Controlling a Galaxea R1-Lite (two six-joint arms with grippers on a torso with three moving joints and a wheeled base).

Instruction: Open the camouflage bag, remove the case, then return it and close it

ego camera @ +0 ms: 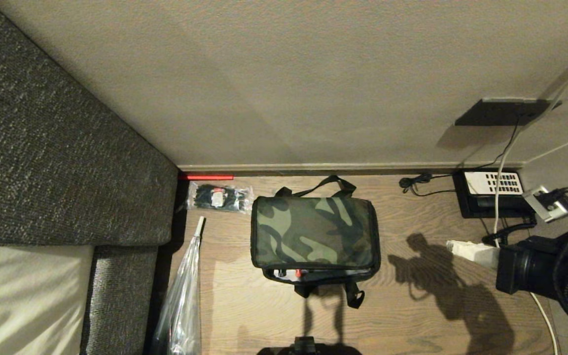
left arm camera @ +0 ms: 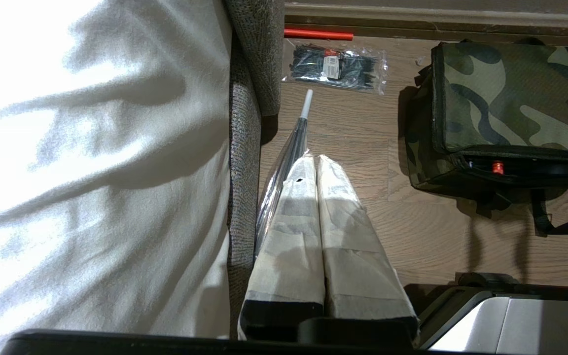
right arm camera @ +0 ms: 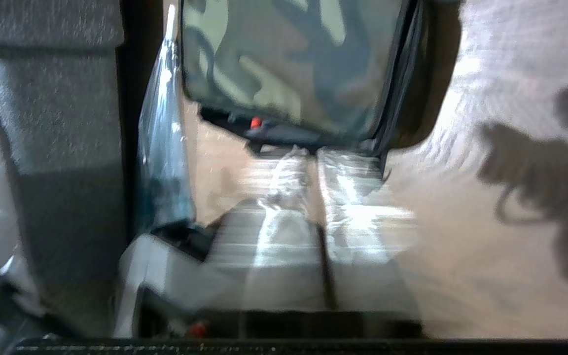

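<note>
Camouflage bag (ego camera: pixel 315 230) centre frame on the wood floor (ego camera: pixel 427 315), lid down.
Soft and floppy, probably light; take the lid's near edge by the red dot (ego camera: pixel 298 272). Right gripper (right arm camera: pixel 316 162) clenched, empty, lower right. Left gripper (left arm camera: pixel 317 160) clenched, empty.

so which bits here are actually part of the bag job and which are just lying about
Part of the job:
- camouflage bag, lid down, on the wooden floor
- right gripper, shut, empty, apart from the bag
- the case: only a dark edge with a red dot shows under the lid

Just lying about:
- packet of black cable ties
- desk telephone
- plastic-wrapped umbrella
- red stick by the wall
- left gripper, parked, shut
</note>
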